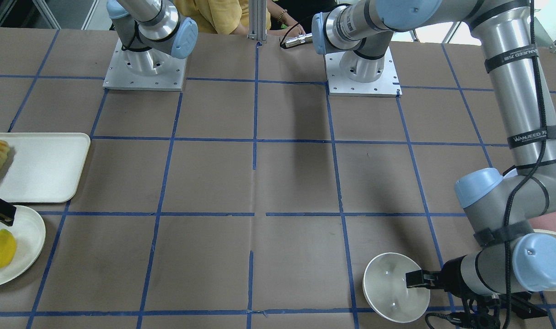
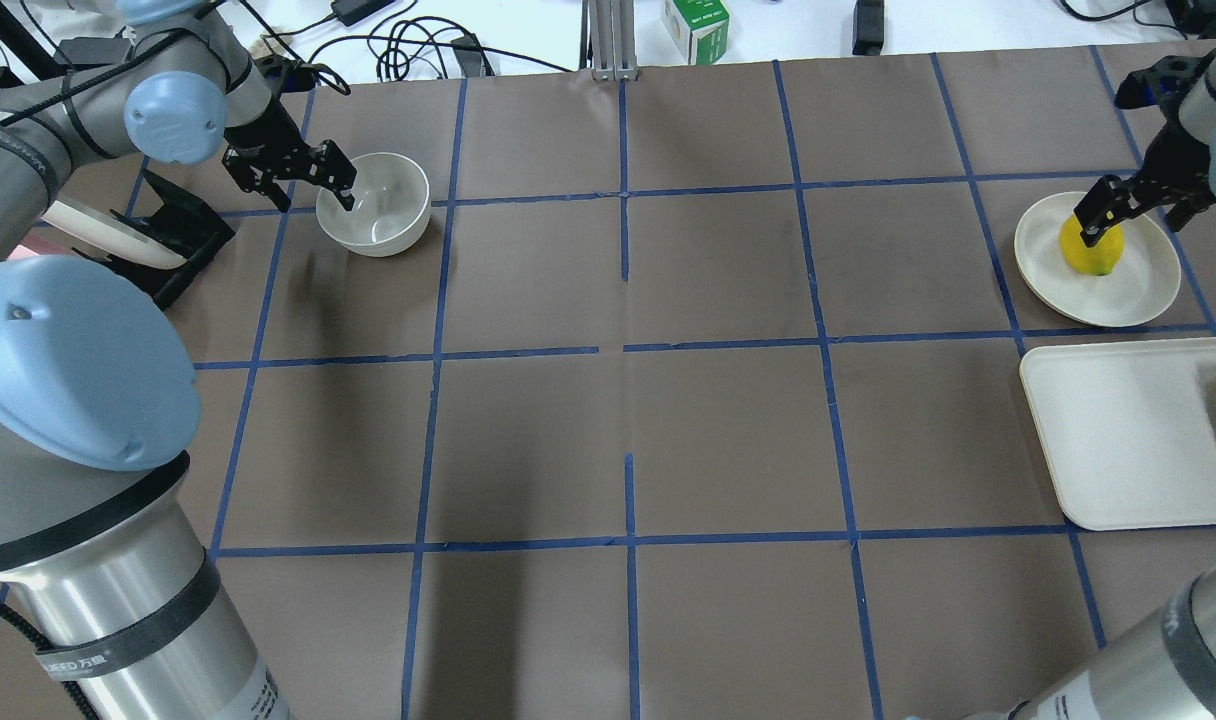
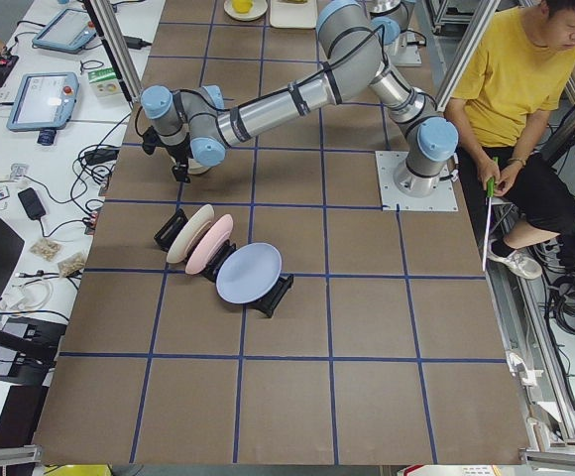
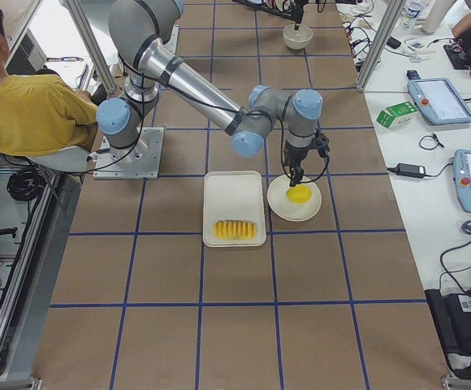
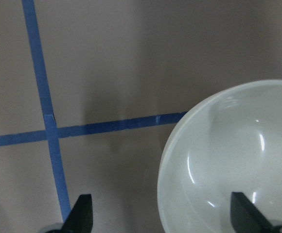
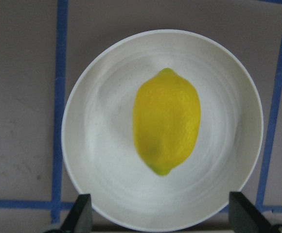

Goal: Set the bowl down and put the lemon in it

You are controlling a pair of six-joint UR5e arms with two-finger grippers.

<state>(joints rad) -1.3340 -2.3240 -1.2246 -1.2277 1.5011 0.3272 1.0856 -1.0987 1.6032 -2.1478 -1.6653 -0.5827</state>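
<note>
Where the brown paper table (image 2: pixel 718 440) with its blue tape squares reaches the robot's left end, the left gripper (image 5: pixel 160 204) is spread wide and holds nothing. One finger is inside the rim of the bowl (image 2: pixel 398 228), the other outside it, above the paper. The bowl sits upright on the table beneath. Near that gripper, further toward the table's end, a black rack of plates (image 3: pixel 226 266) holds a cream, a pink and a blue one on edge. Past the table's far edge a bench carries cables and a green carton (image 2: pixel 696 28).

Well apart, at the other end, the right gripper (image 6: pixel 160 208) hangs over a round plate (image 6: pixel 97 145), its fingers wide and gripping nothing. The lemon (image 6: pixel 166 121) lies in the plate's middle, below and between them. A cream tray (image 2: pixel 1118 430) with a single ridged, bread-like piece (image 4: pixel 234 230) lies just beside the plate, on the gripper's robot side. A person in a yellow shirt (image 3: pixel 525 89) sits behind the arms' bases.
</note>
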